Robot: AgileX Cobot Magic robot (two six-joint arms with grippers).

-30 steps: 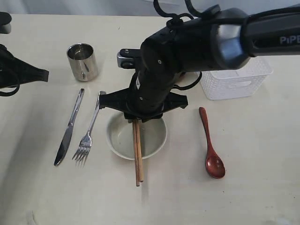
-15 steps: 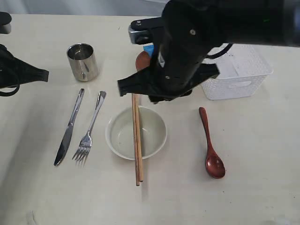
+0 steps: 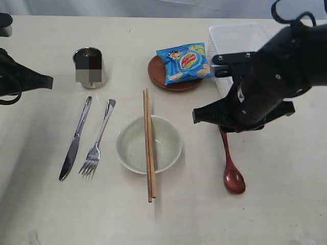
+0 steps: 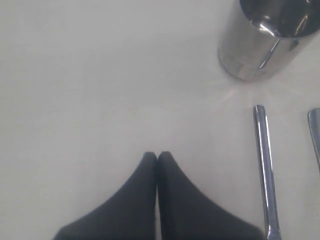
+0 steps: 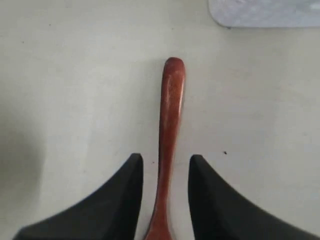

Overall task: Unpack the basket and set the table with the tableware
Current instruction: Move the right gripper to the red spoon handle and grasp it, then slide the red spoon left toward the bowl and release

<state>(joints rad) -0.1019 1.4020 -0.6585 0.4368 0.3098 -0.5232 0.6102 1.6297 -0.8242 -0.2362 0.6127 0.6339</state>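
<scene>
Spoon (image 5: 172,90) (glossy red-brown wood, slim handle) flat on the table (image 5: 75,75), right hand (image 5: 165,157) half-parted astride it.

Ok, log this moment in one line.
left gripper: shut, empty | right gripper: open over spoon handle | chopsticks: across bowl | snack bag: on plate

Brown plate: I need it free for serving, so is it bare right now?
No, the blue snack bag lies on the brown plate, covering most of it in the exterior view.
</scene>
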